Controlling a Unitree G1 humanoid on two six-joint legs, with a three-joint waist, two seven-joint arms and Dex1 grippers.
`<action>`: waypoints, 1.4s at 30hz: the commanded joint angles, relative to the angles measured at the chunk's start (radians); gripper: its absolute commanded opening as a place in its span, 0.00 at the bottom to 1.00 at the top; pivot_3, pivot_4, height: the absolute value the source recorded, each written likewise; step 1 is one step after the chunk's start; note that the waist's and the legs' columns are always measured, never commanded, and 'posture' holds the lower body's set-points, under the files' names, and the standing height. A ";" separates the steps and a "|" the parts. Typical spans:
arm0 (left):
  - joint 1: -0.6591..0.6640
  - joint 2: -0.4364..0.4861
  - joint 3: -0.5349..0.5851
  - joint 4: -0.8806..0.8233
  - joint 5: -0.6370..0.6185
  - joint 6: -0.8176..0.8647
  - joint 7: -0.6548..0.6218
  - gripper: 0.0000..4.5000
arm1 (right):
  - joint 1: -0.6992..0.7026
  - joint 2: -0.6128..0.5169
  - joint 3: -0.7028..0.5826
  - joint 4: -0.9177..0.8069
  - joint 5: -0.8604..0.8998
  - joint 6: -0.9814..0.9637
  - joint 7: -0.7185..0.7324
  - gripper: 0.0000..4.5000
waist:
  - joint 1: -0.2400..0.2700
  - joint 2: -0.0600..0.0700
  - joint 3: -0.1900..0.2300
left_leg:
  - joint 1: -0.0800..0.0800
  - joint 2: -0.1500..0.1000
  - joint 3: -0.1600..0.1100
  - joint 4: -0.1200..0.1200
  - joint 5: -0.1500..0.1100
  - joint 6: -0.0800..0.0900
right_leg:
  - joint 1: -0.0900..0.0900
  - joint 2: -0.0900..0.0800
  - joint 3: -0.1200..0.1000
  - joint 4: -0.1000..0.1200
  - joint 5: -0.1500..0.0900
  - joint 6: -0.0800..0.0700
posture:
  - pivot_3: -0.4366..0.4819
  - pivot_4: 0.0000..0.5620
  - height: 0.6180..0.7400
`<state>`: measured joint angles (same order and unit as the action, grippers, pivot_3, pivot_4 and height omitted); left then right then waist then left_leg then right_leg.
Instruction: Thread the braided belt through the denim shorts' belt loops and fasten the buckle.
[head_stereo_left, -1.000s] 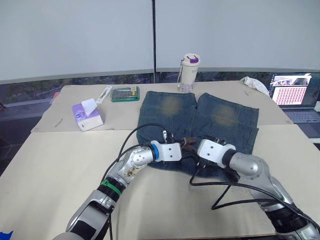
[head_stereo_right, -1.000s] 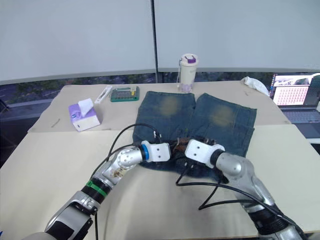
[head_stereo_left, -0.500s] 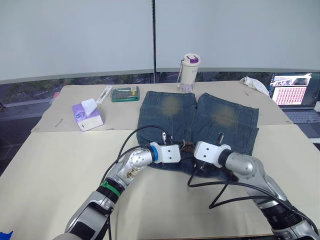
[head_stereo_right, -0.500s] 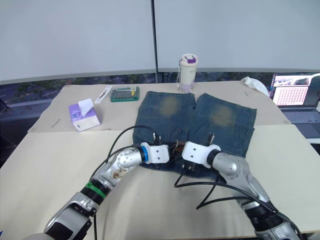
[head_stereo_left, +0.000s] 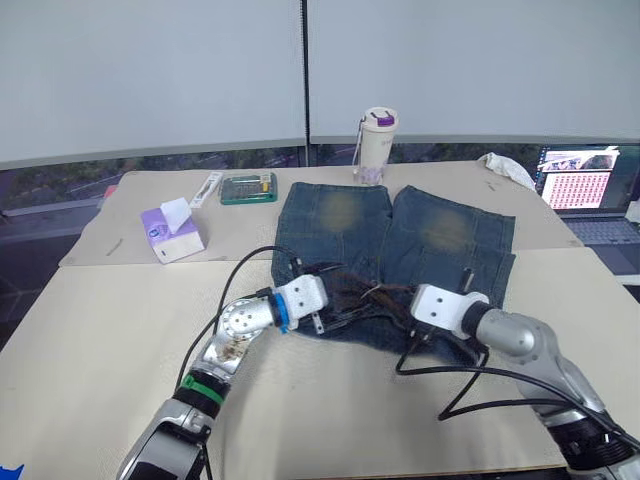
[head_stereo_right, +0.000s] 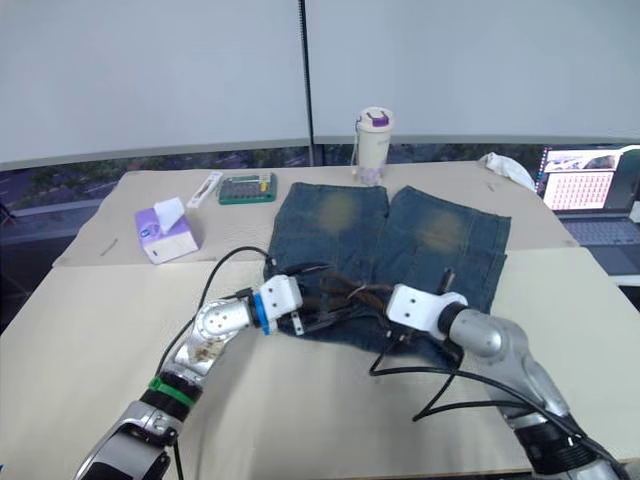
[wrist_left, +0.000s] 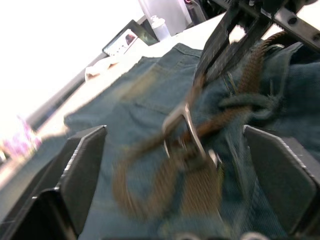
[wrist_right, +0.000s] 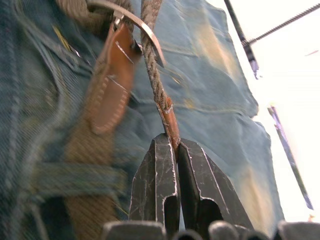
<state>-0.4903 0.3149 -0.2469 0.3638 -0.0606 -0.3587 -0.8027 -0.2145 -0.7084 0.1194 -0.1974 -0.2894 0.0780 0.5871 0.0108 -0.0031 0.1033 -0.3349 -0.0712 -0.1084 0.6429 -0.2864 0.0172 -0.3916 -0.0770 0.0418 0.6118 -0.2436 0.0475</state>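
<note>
— Two beige tabletops (head_stereo_left: 90, 330) are seen pushed together, a seam running across between them. What is laid out on them?

— Shorts (head_stereo_left: 440, 235) are spread flat across the seam, legs pointing away toward the windows. Behind them a white tumbler (head_stereo_left: 377, 145) with a purple lid is stood at the far edge. To the left a green case (head_stereo_left: 250, 187), a white tube (head_stereo_left: 208, 189) and a purple tissue box (head_stereo_left: 173, 230) are set out. A white cloth (head_stereo_left: 508, 168) is left at the far right.

— And the room?

— Pale blinds (head_stereo_left: 150, 70) are drawn over most of the windows, with a dark strip of glass left below them. A laptop (head_stereo_left: 585, 195) is open at the right; pink blocks are shown on its screen, but no writing can be read there or on the other items.

— Where is the belt?

— The belt (wrist_left: 200, 130) is bunched at the waistband, near the middle of the shorts. The buckle (wrist_left: 186, 131) is seen upright among the brown braid, and a tan leather tab (wrist_right: 111, 80) is attached beside it.

— How are the grippers set?

— The right gripper (wrist_right: 172, 150) is closed on the belt's thin tip, which is pinched between its fingers (wrist_right: 155, 175) and drawn taut up to the buckle. The left gripper (head_stereo_left: 322, 310) is held wide open at the waistband's left part, with its fingers (wrist_left: 80, 165) spread to either side of the bunched belt and nothing gripped.
</note>
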 joint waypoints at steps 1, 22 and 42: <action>0.023 0.003 0.022 0.026 0.007 0.051 0.027 0.99 | 0.010 -0.025 -0.072 -0.017 0.019 -0.075 -0.030 0.00 | 0.003 0.000 0.000 | 0.000 0.000 0.000 0.000 0.000 0.000 | 0.000 0.000 0.000 0.000 0.000 0.000 | 0.48 0.27 1.00; 0.114 0.020 -0.013 0.072 0.075 0.129 -0.008 0.99 | 0.374 -0.212 -0.426 0.098 0.095 -0.288 -0.014 0.00 | 0.008 0.002 -0.002 | 0.002 0.000 0.003 0.000 -0.002 0.004 | 0.004 -0.001 0.002 -0.001 0.000 0.000 | 0.48 0.27 1.00; 0.348 0.222 0.147 -0.397 -0.164 0.385 -0.140 1.00 | 0.626 -0.045 -0.590 -0.058 0.701 0.070 0.293 0.99 | 0.001 0.003 -0.002 | 0.001 0.005 0.002 0.000 -0.004 0.006 | 0.004 -0.001 0.003 -0.003 0.000 0.000 | 0.48 0.27 1.00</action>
<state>-0.1598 0.5154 -0.1303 0.0144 -0.2164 0.0224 -0.9448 0.4067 -0.7589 -0.4203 -0.2608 0.3599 0.1370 0.8533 0.0116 -0.0004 0.1015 -0.3341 -0.0656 -0.1060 0.6429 -0.2907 0.0230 -0.3876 -0.0782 0.0448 0.6093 -0.2440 0.0472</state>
